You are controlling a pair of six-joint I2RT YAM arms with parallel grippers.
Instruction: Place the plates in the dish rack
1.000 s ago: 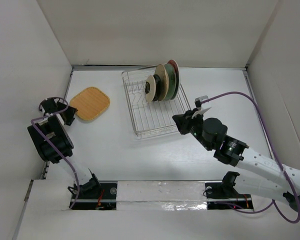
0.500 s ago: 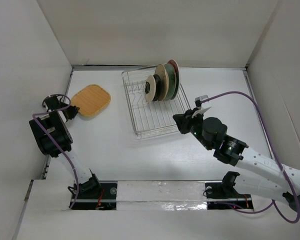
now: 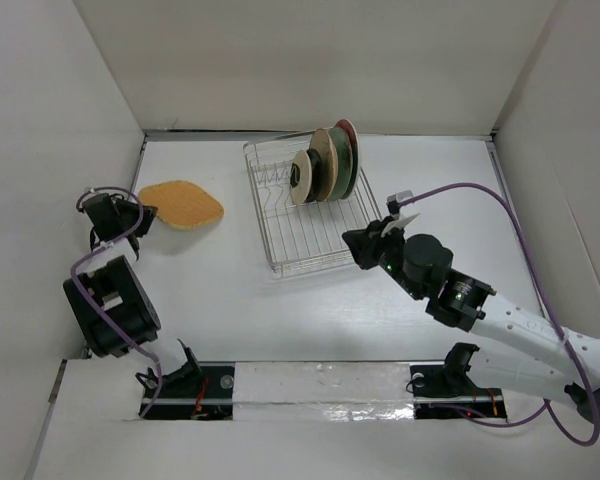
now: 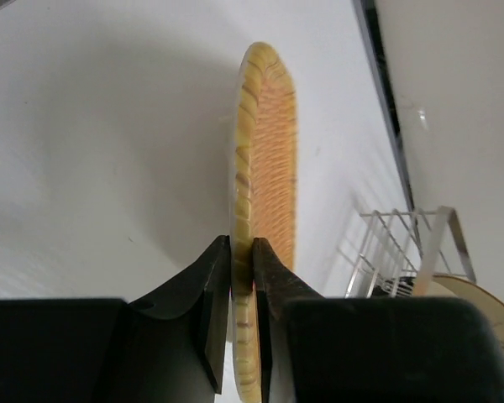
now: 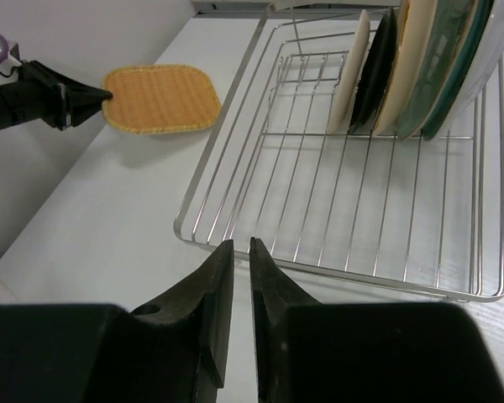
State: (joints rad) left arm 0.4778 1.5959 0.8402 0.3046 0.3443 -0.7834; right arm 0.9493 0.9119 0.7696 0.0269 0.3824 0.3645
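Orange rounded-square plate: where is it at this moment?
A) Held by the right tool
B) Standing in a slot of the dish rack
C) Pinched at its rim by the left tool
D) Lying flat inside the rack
C: the left wrist view shows the left tool clamped on the rim of the orange rounded-square plate, well outside the dish rack.

From the right wrist the standing plates [image 5: 412, 67] run off the top edge, and the red plate [image 3: 347, 127] seems mostly hidden behind its neighbours.
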